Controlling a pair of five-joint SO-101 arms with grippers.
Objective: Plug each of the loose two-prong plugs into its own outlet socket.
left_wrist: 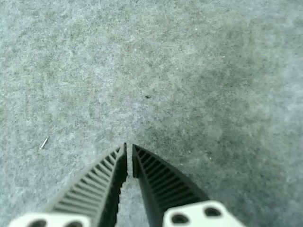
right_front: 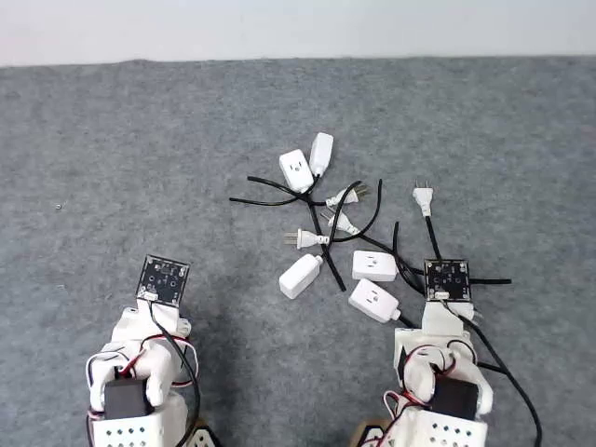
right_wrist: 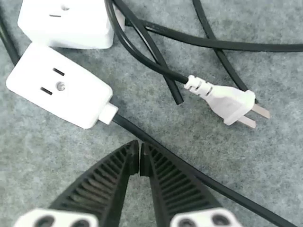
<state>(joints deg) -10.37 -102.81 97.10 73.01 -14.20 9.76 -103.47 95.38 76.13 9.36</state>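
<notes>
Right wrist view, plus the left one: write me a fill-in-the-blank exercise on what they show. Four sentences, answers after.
The loose plug shows ___ metal prongs.
The cord running from it is ___.
The right gripper has its fingers ___, holding nothing.
The left gripper hangs over bare carpet coloured ___.
Missing words: two; black; shut; grey.

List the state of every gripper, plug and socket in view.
left gripper, shut, empty
right gripper, shut, empty
lone plug, unplugged
left-pointing plug, unplugged
upper tangled plug, unplugged
lower tangled plug, unplugged
near socket, empty
middle socket, empty
far socket, empty
far side-lying socket, empty
near side-lying socket, empty
</notes>
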